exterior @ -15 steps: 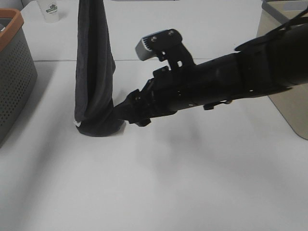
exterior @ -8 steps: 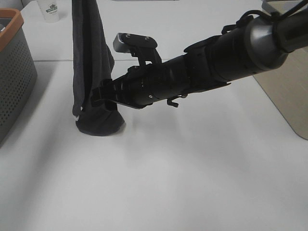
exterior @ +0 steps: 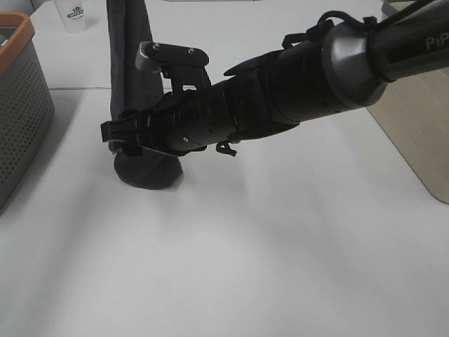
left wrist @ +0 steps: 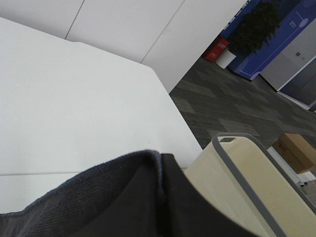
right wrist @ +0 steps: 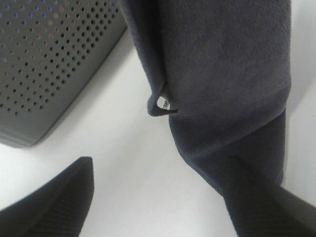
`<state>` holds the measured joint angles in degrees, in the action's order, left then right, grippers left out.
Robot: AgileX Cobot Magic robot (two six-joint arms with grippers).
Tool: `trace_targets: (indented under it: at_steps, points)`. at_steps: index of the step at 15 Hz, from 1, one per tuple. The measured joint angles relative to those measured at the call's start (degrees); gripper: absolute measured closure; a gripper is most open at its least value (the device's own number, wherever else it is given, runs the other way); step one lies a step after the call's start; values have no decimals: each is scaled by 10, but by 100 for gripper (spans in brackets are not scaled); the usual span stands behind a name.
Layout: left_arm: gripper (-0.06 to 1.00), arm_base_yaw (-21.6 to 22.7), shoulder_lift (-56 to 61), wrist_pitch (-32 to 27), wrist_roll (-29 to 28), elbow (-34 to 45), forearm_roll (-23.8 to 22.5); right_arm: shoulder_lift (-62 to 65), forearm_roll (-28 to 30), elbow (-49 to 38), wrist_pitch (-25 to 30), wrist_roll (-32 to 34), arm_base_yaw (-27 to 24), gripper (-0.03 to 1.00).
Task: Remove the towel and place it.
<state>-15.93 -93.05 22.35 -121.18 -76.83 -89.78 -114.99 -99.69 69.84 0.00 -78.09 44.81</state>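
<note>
Fingers (right wrist: 54, 197) of the right hand (exterior: 116, 135) stand spread wide and grip nothing. Within the last second this arm has swung from the 3 o'clock side of the cloth's foot up and across, so the hand now sits in front of the dark charcoal-grey terry towel (exterior: 130, 63) and pokes out past its 9 o'clock edge. In the wrist view one finger lies against the hanging fold, with the small white tag (right wrist: 162, 102) just ahead of the gap. My judgement is that it is lining up for the lower corner and the pinch is not yet made.

The left hand itself cannot be seen; it is pressed together, and with grey cloth filling the foot of its own view it appears to hold the towel's top. The towel hangs near upright and its lower end is clear of the white bench (exterior: 245, 267).

Just beside the hand at 9 o'clock stands the grey perforated basket with an orange rim (exterior: 21, 119), which leaves little room. A white printed cup (exterior: 74, 12) sits at 11 o'clock and a beige bin with a grey rim (exterior: 414, 147) well apart at 3 o'clock
</note>
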Motion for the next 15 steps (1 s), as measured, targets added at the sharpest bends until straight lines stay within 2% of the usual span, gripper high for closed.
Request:
trace_targets:
  at_steps: [2,3,5,10,12,13,14,15]
  points:
    - [94,-35,0,-37,18,-8,17,0,0,21,-47,2,5,25]
    - [94,-63,0,-73,22,-9,19,0,0,29,-81,3,5,25]
    - [94,-78,0,-88,22,-9,20,-11,0,29,-122,3,5,25]
    - [94,-83,0,-101,22,-9,24,-56,0,43,-129,35,5,25]
    - [94,-83,0,-102,22,-9,25,-76,0,63,-130,43,5,29]
    - [94,-83,0,-102,22,-9,25,-83,0,70,-131,43,5,33]
    - [94,-83,0,-102,22,-9,25,-86,0,74,-136,43,5,42]
    - [94,-83,0,-102,22,-9,25,-86,0,75,-143,43,5,59]
